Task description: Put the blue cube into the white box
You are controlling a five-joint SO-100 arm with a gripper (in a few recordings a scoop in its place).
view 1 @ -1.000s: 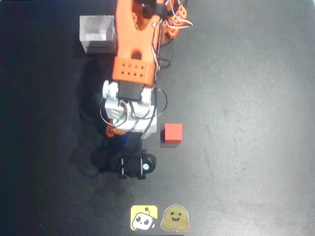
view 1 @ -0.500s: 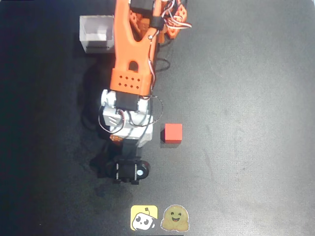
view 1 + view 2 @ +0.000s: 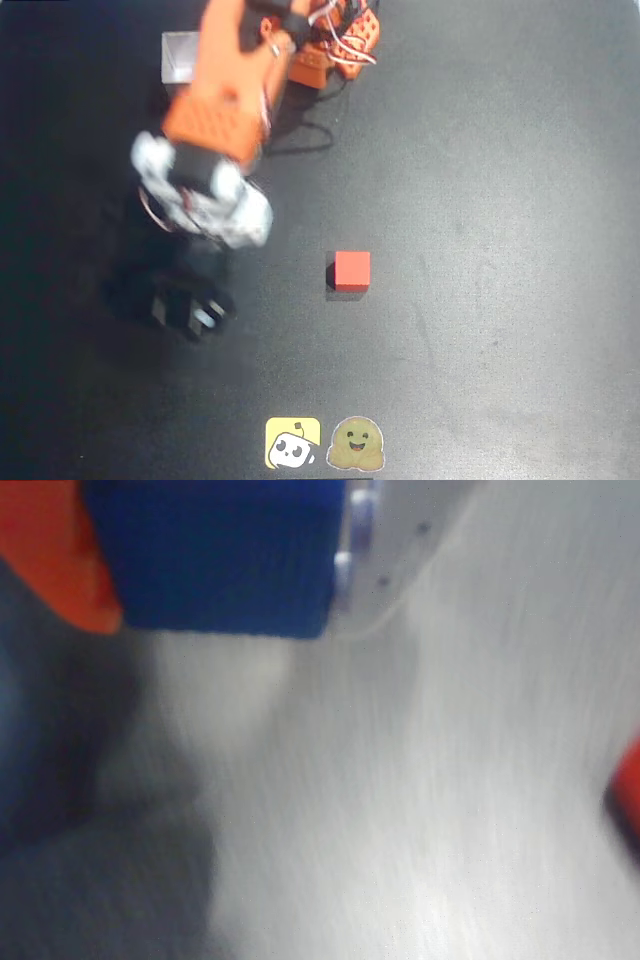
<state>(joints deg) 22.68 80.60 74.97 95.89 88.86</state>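
Carry phase, as I judge it. In the wrist view the blue cube (image 3: 210, 555) sits clenched between my jaws, an orange finger (image 3: 45, 550) against its left face and a white finger (image 3: 400, 550) against its right; it hangs clear of the desk (image 3: 420, 810). In the overhead view the arm (image 3: 225, 100) is motion-blurred and slants toward the picture's left, and the gripper (image 3: 190, 310) is a dark smear low on the left. The white box (image 3: 178, 58) stands at the top left, partly covered by the arm, so I cannot tell what, if anything, lies inside it. The red cube (image 3: 352, 270) rests alone near mid-desk, well apart from the gripper.

Risks, by my judgement: the box is only about twice as wide as the cube, so an off-centre release could leave it perched on a wall or tip the thin cardboard; a fast swing could also loosen the grip or nudge the box.
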